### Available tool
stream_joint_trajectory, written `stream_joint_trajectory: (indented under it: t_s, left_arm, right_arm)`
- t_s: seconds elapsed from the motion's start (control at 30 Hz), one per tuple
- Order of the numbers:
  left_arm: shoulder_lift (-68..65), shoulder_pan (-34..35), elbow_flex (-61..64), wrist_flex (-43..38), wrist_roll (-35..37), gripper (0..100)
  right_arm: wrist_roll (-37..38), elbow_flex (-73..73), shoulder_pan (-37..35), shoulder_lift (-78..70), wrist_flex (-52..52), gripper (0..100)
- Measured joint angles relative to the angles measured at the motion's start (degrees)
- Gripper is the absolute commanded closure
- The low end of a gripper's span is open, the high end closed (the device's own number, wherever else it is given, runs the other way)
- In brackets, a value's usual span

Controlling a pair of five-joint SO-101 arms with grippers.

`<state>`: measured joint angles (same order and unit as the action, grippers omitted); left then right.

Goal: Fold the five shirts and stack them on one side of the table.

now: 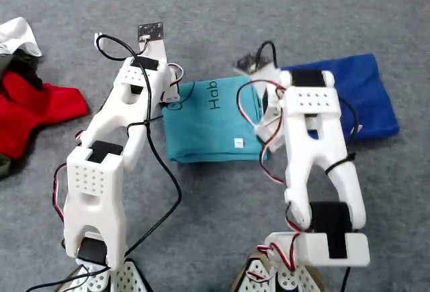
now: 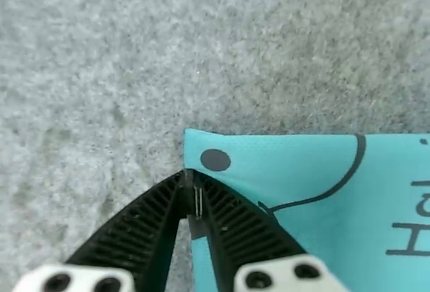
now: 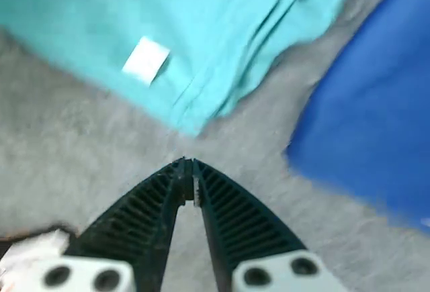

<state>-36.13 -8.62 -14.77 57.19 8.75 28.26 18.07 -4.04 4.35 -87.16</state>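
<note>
A: Left gripper (image 2: 191,201) jaws are seen pinched on the edge of the teal shirt (image 2: 302,171), mid-frame, probably to square it.

B: Right gripper (image 3: 188,178) jaws are shut, empty, over the counter (image 3: 87,144); the blue shirt (image 3: 376,117) is laid at right.

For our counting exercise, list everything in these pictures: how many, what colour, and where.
teal shirt: one, teal, folded, table centre.
blue shirt: one, blue, folded, right of the teal shirt.
red shirt: one, red, crumpled, left edge.
white cloth: one, white, far left corner.
dark cloth: one, dark, between those two.
table: one, grey.
left arm, right arm: two, white, near edge.
left gripper: one, black, shut at the teal shirt's corner.
right gripper: one, black, shut, above the table between both folded shirts.
</note>
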Motion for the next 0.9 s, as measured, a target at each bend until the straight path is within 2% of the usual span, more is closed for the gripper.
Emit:
stream_joint_trajectory:
  t_s: [0.37, 0.5, 0.7, 0.77, 0.9]
  left_arm:
    - [0.1, 0.0, 0.3, -0.1, 0.0, 98]
    - [0.2, 0.0, 0.4, -0.1, 0.0, 98]
    - [0.2, 0.0, 0.4, -0.1, 0.0, 98]
    - [0.2, 0.0, 0.4, -0.1, 0.0, 98]
    - [0.2, 0.0, 0.4, -0.1, 0.0, 98]
  right_arm:
    - [-1.3, 8.7, 2.4, 6.9, 0.3, 99.4]
    - [-10.4, 8.8, -0.2, 6.9, 2.5, 96.3]
    - [-28.3, 11.6, -4.0, 6.9, 8.5, 71.5]
    - [-32.6, 13.8, -5.2, 6.9, 11.5, 71.5]
    - [-36.0, 17.8, -7.5, 6.9, 16.9, 74.0]
